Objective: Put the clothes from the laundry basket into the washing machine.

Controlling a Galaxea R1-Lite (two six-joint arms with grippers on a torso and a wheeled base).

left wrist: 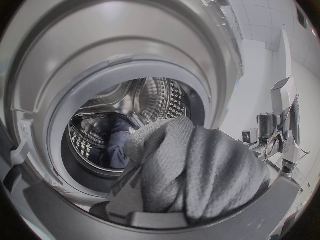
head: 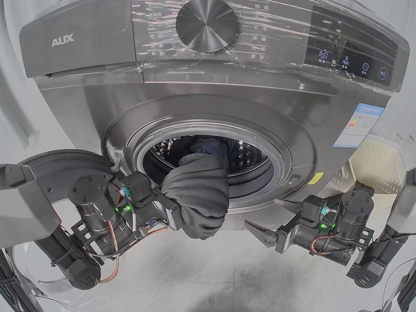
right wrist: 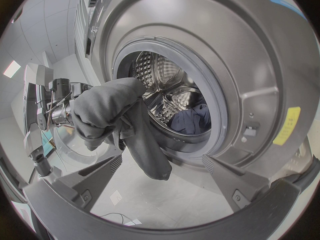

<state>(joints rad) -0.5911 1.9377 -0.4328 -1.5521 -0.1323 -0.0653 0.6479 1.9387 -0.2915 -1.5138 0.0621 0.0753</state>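
Observation:
A dark grey garment (head: 201, 191) hangs in front of the washing machine's round opening (head: 255, 131), not yet inside the drum. My left gripper (head: 173, 209) is shut on the garment (left wrist: 200, 170) from the left; the cloth (right wrist: 113, 114) drapes over it and hides the fingertips. A dark blue piece of clothing (right wrist: 191, 119) lies at the bottom of the drum (left wrist: 116, 144). My right gripper (head: 271, 217) is open, holding nothing, low and to the right of the opening, its two fingers (right wrist: 230, 180) spread wide.
The machine's door (head: 56, 170) stands open at the left, behind my left arm. A cream perforated laundry basket (head: 377, 170) stands to the right of the machine. Pale floor (head: 216, 274) lies below the opening.

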